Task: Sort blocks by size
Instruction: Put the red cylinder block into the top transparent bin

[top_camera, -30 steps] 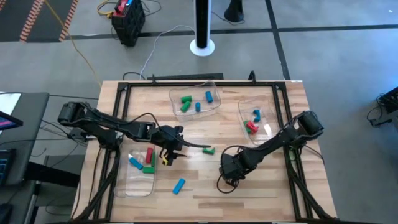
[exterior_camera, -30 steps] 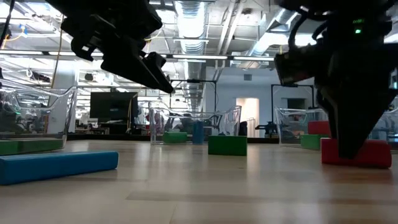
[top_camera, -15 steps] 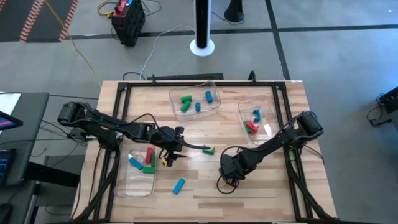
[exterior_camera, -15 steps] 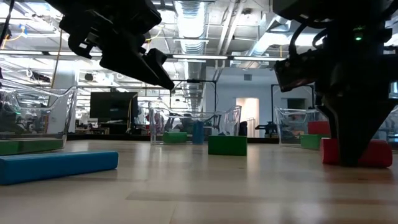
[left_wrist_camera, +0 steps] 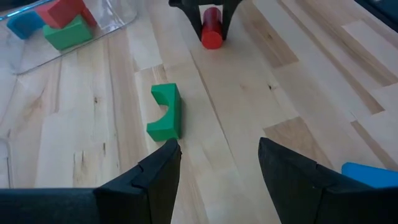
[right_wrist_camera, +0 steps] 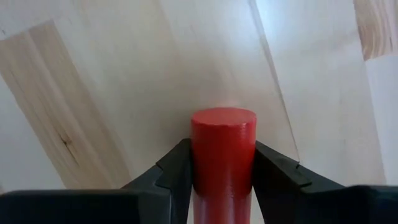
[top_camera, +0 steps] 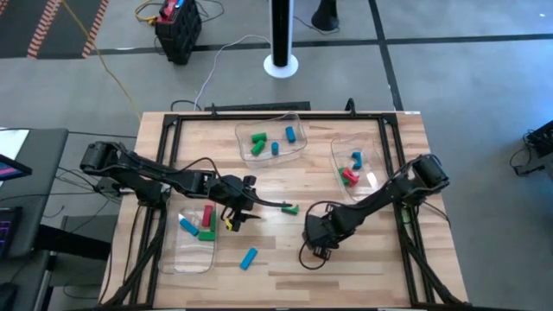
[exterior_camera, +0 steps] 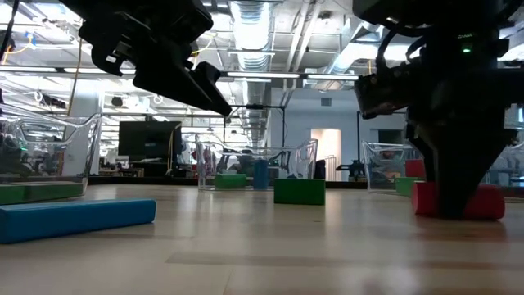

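A red cylinder block (right_wrist_camera: 222, 134) lies on the table right of centre, with my right gripper (top_camera: 318, 242) shut on it from above. A green block with a curved notch (left_wrist_camera: 165, 112) lies on the wood at mid-table. Short of it my left gripper (top_camera: 251, 204) hovers open above the table, with nothing between its fingers. A blue bar (top_camera: 249, 257) lies flat nearer the front edge. More red, green and blue blocks lie in three clear trays. My right gripper pinches the red cylinder's curved sides (right_wrist_camera: 202, 155) between its two fingers (right_wrist_camera: 270, 168), about halfway along its length. The fingers point down and lie across the cylinder. The cylinder lies level on its side, resting on the table (exterior_camera: 458, 201).
Clear trays stand at the far centre (top_camera: 272, 138), at the right (top_camera: 337, 164) and at the near left (top_camera: 177, 246). A black frame runs round the table's edges. Bare wood lies between the trays and along the front edge.
My right gripper has shut on the red cylinder while staying in place. In the low view the cylinder has slid a little sideways on the table. My left gripper has kept still.
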